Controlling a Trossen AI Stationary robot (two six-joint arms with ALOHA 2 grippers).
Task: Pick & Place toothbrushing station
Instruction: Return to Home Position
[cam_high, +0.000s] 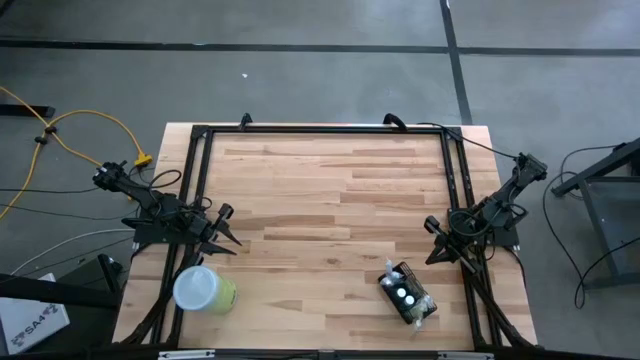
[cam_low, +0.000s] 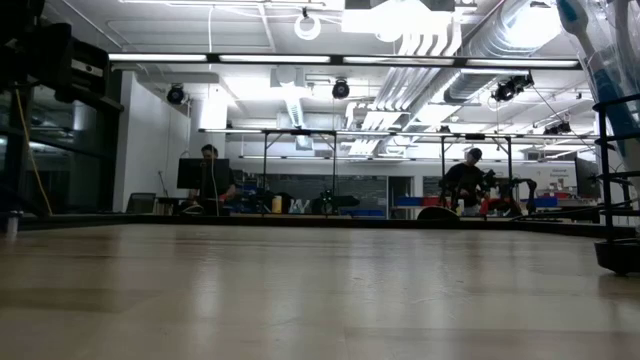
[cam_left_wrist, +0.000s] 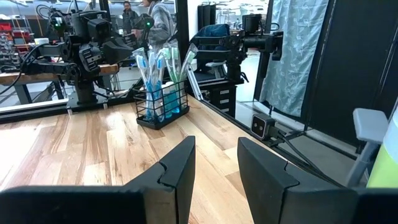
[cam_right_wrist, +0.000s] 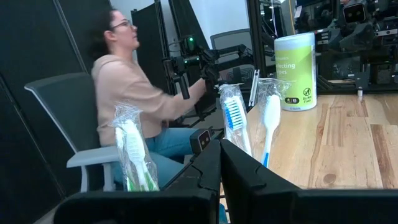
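Station, place: the toothbrushing station (cam_high: 407, 295) stands on the tabletop (cam_high: 320, 190) on the right arm's side, close to the edge at the bottom of the high view.
Station, long axis: from above it runs on a slant, from upper left to lower right. One short end faces the middle of the tabletop and the other faces the right-hand corner.
Station, contents: the toothbrushes (cam_left_wrist: 155, 68) stand upright in the black mesh with their heads up, several in clear wrapping.
Left arm: it is folded low over the left edge of the tabletop, with its wrist turned across the wood toward the station, which is well apart from it.
Left end effector (cam_left_wrist: 216, 146): it is moderately wide, with a plain gap between the two dark fingers. Nothing is in the gap and it touches nothing.
Right arm: it is folded low at the right edge of the tabletop, and its tip is near the station.
Right end effector (cam_right_wrist: 221, 149): the fingers are drawn together to a bare slit and grip nothing. The wrapped brush heads rise close beyond the tips, and no contact shows.
Lime-green cup (cam_high: 205, 290): it stands upright with its whitish lid on top, near the left arm at the same edge, well apart from the station.
Beyond the tabletop: a person (cam_right_wrist: 134, 93) sits in a grey chair (cam_right_wrist: 56, 106) off the station's side.
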